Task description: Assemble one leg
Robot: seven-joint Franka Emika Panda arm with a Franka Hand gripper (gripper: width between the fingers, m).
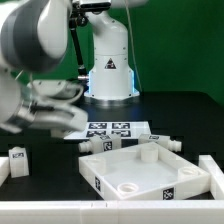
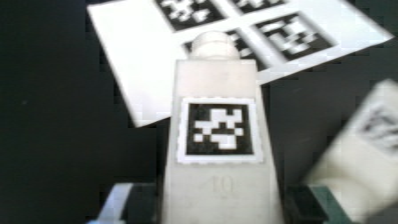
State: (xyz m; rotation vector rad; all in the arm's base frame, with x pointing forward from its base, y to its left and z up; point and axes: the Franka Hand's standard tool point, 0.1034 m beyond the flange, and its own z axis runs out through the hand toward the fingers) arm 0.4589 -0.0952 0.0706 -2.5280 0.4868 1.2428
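The leg (image 2: 221,120), its tag facing the wrist camera, is clenched between the fingers of the tool (image 2: 221,203), its narrower end overlapping the edge of the marker board (image 2: 151,55), which lies mid-table (image 2: 54,130), with the white panel (image 1: 150,170) toward the table edge nearest the exterior camera.

A robotics laboratory is indicated: the white base of a robot arm (image 1: 110,80), marked with a warning triangle, is stood at the far edge of a black tabletop (image 1: 190,115), and a plain green curtain (image 1: 175,40) is hung behind it. Black-and-white square tags are printed on the marker board (image 1: 112,131) laid near the middle of the tabletop. Such tags are also borne by the leg (image 2: 222,130) seen in the wrist view and by the white tray-like panel (image 1: 140,183) set toward the near edge.
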